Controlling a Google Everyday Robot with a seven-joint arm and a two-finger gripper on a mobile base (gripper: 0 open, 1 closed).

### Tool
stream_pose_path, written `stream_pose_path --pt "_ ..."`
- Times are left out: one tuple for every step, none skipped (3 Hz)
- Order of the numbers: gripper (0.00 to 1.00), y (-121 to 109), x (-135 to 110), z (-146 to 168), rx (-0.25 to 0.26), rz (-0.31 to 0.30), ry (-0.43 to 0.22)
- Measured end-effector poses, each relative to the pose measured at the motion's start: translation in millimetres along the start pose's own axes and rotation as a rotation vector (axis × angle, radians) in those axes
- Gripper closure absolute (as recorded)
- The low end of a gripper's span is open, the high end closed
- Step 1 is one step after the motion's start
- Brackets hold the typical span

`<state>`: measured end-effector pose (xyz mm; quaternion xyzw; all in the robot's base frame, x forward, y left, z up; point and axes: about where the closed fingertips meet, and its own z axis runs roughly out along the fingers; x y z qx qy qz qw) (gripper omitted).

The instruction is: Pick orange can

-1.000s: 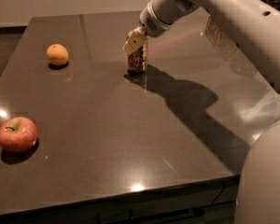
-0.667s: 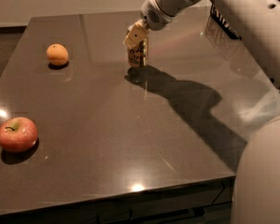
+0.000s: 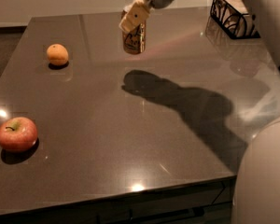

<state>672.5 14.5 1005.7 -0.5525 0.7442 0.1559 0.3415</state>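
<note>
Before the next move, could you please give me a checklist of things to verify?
1. Gripper shut on the orange can, above the table: ok.
2. Can lifted off the table, shadow lying apart from it: ok.
3. Can roughly upright: ok.
4. Orange and red apple well left of the can: ok.
5. Wire basket far right, apart from the gripper: ok.
6. Far finger's hold behind the can: cannot tell.

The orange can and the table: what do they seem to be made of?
The orange can, held above the table by the hand at the top centre, looks like thin metal, with a gold-orange sheen and printed lettering. The table is dark and glossy, mirroring light spots: perhaps polished stone or laminate; I cannot tell which.
</note>
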Motion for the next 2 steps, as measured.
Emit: stream_pose_path --pt "1.00 13.8 -15.0 -19.9 -0.027 -0.054 -0.025" --pt "1.00 15.1 -16.1 -21.3 -0.031 -0.060 -0.027"
